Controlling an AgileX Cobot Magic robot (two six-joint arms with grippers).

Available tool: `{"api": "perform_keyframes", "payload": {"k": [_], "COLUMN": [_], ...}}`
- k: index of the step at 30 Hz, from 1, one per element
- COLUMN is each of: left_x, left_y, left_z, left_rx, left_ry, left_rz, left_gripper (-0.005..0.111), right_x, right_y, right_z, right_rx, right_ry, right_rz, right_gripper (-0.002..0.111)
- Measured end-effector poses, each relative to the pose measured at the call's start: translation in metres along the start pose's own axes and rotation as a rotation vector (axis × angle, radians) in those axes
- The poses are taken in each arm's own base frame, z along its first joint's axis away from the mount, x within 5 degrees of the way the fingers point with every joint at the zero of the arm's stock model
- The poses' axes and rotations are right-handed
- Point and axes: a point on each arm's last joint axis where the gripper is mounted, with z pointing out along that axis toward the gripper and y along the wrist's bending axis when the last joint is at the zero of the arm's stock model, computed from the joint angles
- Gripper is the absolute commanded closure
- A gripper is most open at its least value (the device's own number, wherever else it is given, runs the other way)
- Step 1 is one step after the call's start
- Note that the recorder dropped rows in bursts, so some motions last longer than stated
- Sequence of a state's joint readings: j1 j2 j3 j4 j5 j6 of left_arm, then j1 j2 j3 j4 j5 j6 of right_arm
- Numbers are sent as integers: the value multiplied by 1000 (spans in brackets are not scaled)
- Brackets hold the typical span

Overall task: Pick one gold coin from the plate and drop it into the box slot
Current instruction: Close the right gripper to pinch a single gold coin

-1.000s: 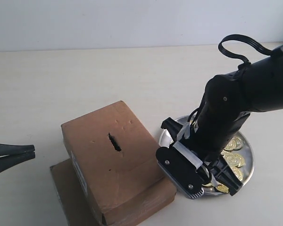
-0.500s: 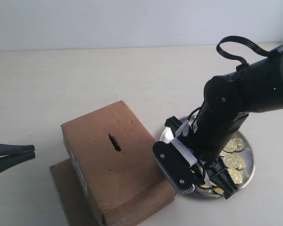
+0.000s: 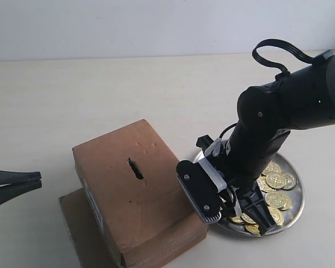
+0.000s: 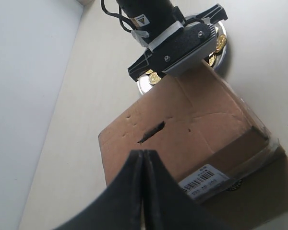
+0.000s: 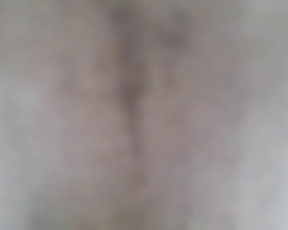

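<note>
Right gripper (image 3: 255,215) low over round shiny silver metal plate (image 3: 299,192), fingertips among small gold coins (image 3: 276,180); cannot tell whether jaws are apart or together, as its wrist view is all blur. Left gripper (image 4: 143,184) pressed together, empty, beside rectangular brown cardboard box (image 3: 156,195) with dark ragged slot (image 3: 135,168). Pale beige tabletop (image 3: 100,95), white wall (image 3: 128,28). Barcode sticker (image 4: 204,182) on box side; digits illegible.

Closed black fingers in front of a cardboard box

The left gripper (image 4: 143,160), jaws pressed together, fills the foreground. Behind it is the box (image 4: 197,124) with its dark ragged slot (image 4: 151,132) and a barcode label (image 4: 204,182). Beyond, the right arm (image 4: 175,40) covers most of the plate (image 4: 144,87), and gold coins (image 4: 155,78) peek out.
</note>
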State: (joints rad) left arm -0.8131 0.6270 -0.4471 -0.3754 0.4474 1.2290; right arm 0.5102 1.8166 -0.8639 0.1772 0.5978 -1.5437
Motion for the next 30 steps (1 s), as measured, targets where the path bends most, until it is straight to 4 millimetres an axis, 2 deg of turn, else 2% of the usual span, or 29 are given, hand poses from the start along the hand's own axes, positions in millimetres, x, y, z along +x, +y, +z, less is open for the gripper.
{"api": "perform_keyframes", "payload": {"k": [18,27,30], "left_x": [0,0,0], "left_y": [0,0,0], "left_z": [0,0,0], "left_rx": [0,0,0], "left_ry": [0,0,0], "left_rz": [0,0,0], "left_gripper": [107,107,107], "right_x": [0,0,0], "right_y": [0,-2,-2], "right_z": [0,0,0], "right_rx": [-5,1,1], "right_ry": [0,-1,-1], "right_rz": [7,21,21], "right_gripper": [71,70,66]}}
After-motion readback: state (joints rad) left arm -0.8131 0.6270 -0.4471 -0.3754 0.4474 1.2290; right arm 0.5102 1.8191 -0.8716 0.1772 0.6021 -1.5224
